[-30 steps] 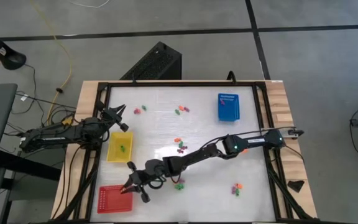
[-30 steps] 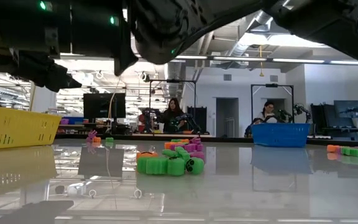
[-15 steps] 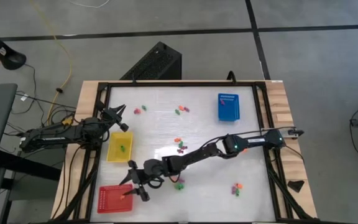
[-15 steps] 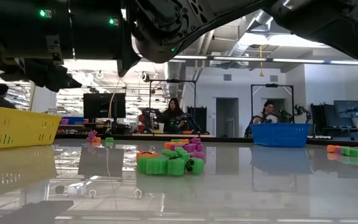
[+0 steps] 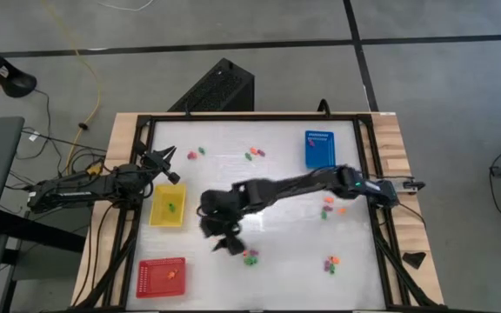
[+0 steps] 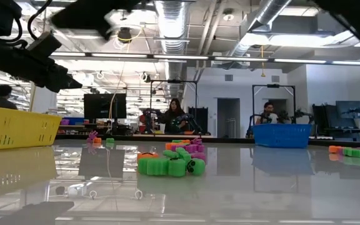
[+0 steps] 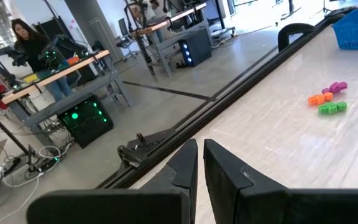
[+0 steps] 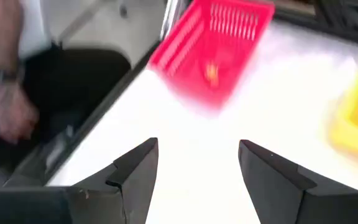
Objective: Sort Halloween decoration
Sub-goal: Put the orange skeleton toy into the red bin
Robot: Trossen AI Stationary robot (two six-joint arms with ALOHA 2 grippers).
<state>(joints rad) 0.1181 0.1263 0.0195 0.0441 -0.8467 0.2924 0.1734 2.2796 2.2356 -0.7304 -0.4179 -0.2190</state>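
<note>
My right gripper (image 5: 224, 240), jaws apart and empty, has pulled back from red tray (image 5: 161, 277); orange piece (image 5: 172, 274) delivered, more remain.

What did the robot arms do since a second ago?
The right gripper let an orange piece drop into the red tray, opened, and pulled back toward the table's middle. The left gripper stayed shut by the yellow tray. The loose pieces didn't move.
</note>
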